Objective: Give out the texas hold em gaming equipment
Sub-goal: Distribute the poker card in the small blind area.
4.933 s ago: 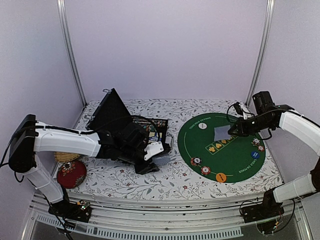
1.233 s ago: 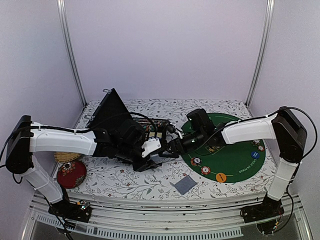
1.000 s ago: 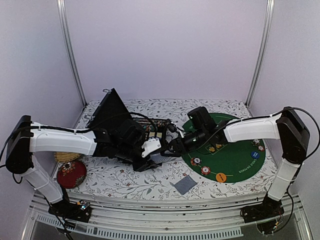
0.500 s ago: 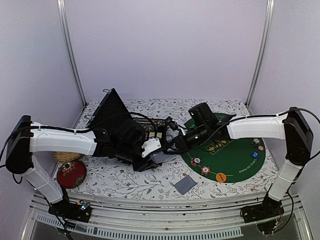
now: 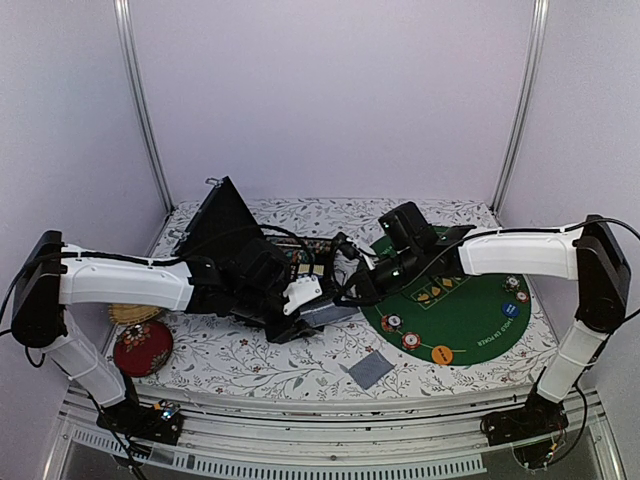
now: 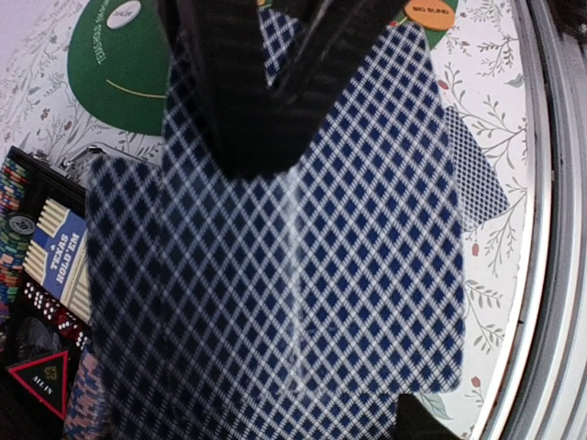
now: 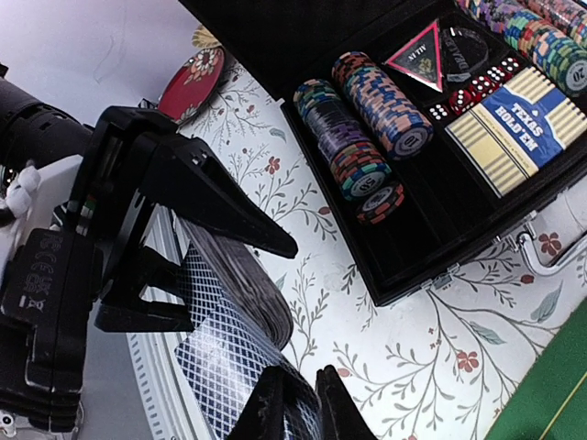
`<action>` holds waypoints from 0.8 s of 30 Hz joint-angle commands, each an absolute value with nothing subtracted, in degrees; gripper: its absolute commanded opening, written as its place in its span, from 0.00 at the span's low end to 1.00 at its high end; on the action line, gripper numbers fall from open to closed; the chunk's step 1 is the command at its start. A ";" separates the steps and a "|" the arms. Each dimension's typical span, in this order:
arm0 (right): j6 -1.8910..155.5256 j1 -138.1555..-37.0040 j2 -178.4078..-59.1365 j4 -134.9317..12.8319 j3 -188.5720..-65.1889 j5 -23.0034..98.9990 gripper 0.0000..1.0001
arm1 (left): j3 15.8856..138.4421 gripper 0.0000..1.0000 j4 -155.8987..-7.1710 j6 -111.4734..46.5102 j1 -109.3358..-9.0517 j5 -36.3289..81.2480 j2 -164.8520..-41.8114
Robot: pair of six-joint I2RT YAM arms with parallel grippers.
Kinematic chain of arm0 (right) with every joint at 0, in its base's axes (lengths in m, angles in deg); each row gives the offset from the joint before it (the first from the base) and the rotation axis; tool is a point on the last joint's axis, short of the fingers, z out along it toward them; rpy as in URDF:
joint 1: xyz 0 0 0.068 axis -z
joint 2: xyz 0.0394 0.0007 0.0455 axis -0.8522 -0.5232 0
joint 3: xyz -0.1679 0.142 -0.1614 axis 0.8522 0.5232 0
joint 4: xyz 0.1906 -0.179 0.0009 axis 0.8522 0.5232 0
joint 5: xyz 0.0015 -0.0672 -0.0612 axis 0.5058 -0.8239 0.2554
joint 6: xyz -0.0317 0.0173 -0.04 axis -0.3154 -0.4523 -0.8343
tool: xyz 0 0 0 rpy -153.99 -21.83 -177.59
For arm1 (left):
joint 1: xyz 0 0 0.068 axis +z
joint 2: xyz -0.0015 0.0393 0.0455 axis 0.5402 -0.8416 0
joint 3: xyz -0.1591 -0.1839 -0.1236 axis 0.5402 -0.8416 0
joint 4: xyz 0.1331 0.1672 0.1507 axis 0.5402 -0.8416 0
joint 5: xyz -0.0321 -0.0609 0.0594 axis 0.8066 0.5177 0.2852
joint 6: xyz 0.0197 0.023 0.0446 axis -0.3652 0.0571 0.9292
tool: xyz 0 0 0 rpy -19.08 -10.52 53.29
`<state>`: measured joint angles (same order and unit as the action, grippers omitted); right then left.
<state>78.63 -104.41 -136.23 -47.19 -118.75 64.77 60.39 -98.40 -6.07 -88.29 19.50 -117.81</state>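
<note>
Black case (image 5: 225, 235) lying open beside green felt mat (image 5: 470, 310) | left gripper (image 7: 229, 284) gripping deck of playing cards (image 7: 252, 298), jaws about half apart, beside case's front corner | right gripper (image 7: 298, 408) pinching top card (image 6: 367, 229) by its edge, jaws nearly together | advising: sliding one card off flat, checking none is clinging underneath.

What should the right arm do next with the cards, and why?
Probably draw the top card off the deck toward the green felt mat. The right gripper looks pinched on that card's edge, while the left gripper holds the deck beside the open case.
</note>
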 commanded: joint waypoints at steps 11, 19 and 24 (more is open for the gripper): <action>75.69 -102.59 -128.78 -37.18 -123.32 63.15 0.02 | 61.68 0.52 -97.51 -5.70 -87.63 19.87 -117.57; 80.98 -82.07 -112.27 -33.85 -111.81 67.12 0.02 | 60.43 0.52 -95.64 -6.31 -87.54 19.83 -117.35; 84.45 -62.32 -105.26 -29.62 -99.92 71.76 0.02 | 60.37 0.52 -94.67 -6.80 -87.54 19.59 -117.79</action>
<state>80.61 -74.20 -108.39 -35.58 -108.68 66.83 60.39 -97.27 -6.16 -88.27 19.52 -117.81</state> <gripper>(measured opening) 0.024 0.520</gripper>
